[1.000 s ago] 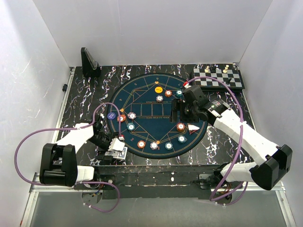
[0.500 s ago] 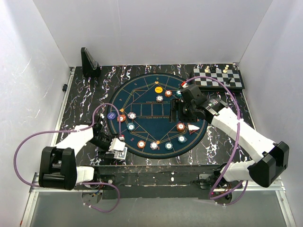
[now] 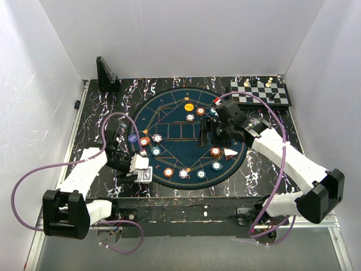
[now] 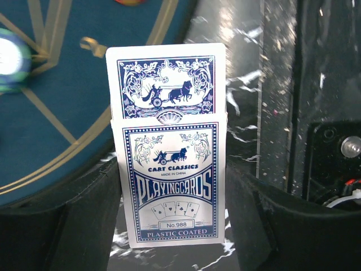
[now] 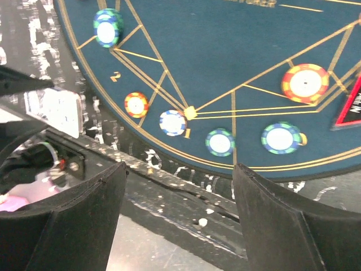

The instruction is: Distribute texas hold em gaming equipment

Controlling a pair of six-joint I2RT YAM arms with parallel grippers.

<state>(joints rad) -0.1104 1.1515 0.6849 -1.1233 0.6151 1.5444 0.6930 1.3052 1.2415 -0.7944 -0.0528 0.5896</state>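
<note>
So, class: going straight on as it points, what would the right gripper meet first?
Likely the blue mat near its front rim, by the white chip at the gold 1; how high the right gripper hangs is unclear.

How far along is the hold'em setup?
Done: chips are spread around the mat. In hand: the left hand is shut on the card pack, with one card poking from its top; the right hand is open and empty above the mat. Left: dealing, since no blue-backed cards show on the mat.
</note>
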